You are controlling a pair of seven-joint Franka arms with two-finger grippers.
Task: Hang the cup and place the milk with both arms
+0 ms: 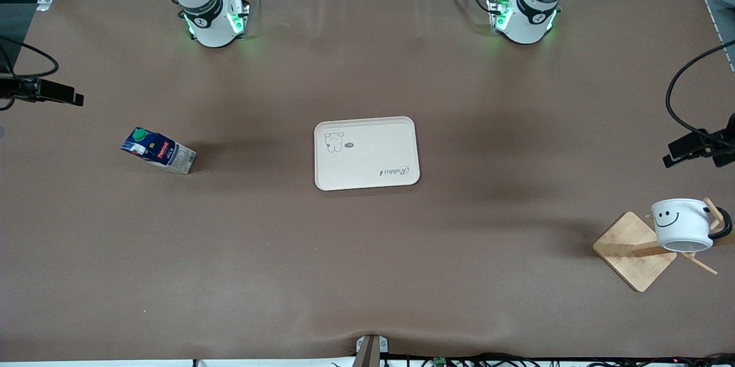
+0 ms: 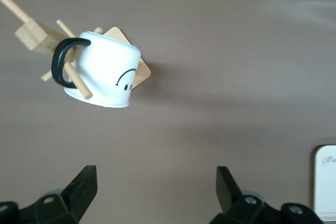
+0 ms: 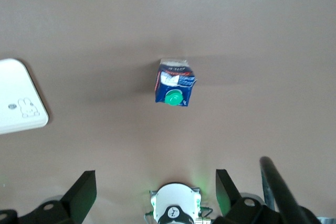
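The white cup [image 1: 682, 223] with the black smiley hangs by its black handle on a peg of the wooden rack [image 1: 631, 252] near the left arm's end of the table. In the left wrist view the cup [image 2: 107, 72] hangs on the rack [image 2: 34, 35], and my left gripper [image 2: 156, 192] is open and empty, high over bare table, well apart from it. The milk carton [image 1: 158, 150] stands on the table toward the right arm's end. My right gripper [image 3: 156, 192] is open and empty, high over the table, with the milk [image 3: 175, 85] well apart from it. Both grippers show in the front view.
A cream tray [image 1: 366, 153] lies mid-table; its corner shows in the left wrist view [image 2: 325, 182] and the right wrist view [image 3: 16, 98]. My black grippers are over both ends of the table [image 1: 40, 91] [image 1: 700, 146]. The right arm's base [image 3: 176, 211] shows above and to the right of its gripper in the front view.
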